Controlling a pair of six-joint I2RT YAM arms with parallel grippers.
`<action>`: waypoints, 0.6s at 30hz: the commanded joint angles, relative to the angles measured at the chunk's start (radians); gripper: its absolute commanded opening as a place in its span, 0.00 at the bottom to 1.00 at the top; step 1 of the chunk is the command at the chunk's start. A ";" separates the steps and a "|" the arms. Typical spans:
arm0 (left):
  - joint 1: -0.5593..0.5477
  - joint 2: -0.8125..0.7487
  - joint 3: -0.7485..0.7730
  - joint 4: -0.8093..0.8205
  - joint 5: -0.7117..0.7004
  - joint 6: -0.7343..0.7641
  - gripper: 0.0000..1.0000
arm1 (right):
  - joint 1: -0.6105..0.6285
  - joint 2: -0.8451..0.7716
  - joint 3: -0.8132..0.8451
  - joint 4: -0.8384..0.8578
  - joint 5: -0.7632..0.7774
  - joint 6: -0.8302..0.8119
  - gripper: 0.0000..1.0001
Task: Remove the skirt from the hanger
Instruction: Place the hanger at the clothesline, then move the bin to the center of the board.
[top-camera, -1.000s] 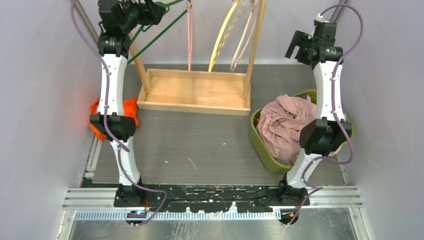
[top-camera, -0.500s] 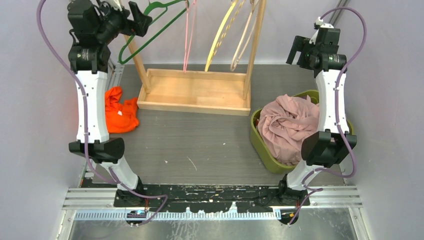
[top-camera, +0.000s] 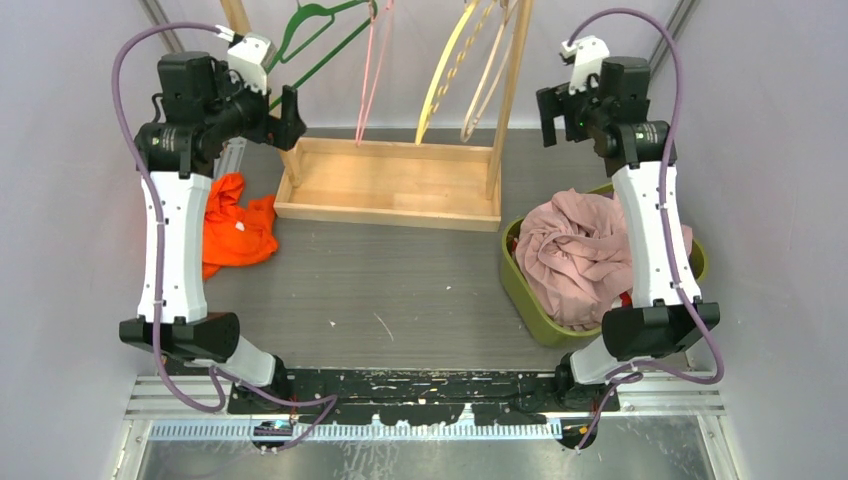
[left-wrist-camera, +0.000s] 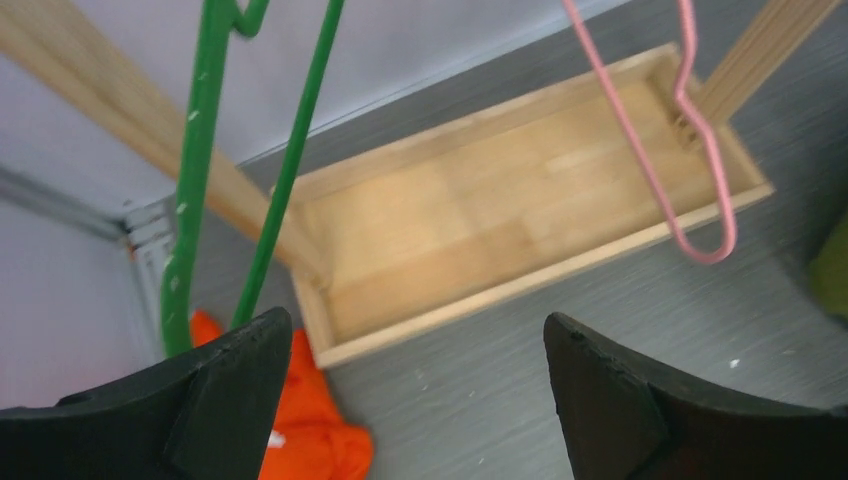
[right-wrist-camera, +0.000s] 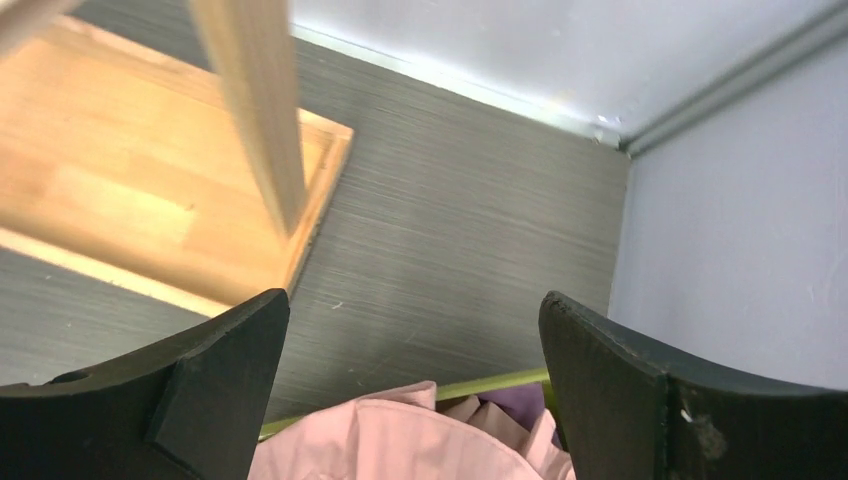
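An orange garment lies crumpled on the table left of the wooden rack; it also shows in the left wrist view. A bare green hanger hangs from the rack's top, and it shows in the left wrist view. My left gripper is open and empty, raised just below and left of the green hanger. My right gripper is open and empty, raised by the rack's right post above the basket's far edge.
The wooden rack base stands at the back centre with two slanted posts. Pink, yellow and beige hangers hang from it. A green basket of pink cloth sits at the right. Walls close in on both sides.
My left gripper has come down and away from the green hanger's top, and its arm has swung left, uncovering the orange garment. My right gripper has shifted left toward the rack post.
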 joint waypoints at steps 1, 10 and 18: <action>-0.004 -0.102 0.028 -0.053 -0.248 0.099 0.96 | 0.041 -0.035 0.092 0.023 0.053 -0.074 1.00; -0.004 -0.084 0.153 -0.004 0.178 -0.044 0.98 | 0.042 -0.096 0.312 0.109 -0.269 0.105 1.00; 0.002 -0.046 0.197 0.285 0.691 -0.313 0.99 | 0.042 -0.116 0.417 0.101 -0.586 0.156 1.00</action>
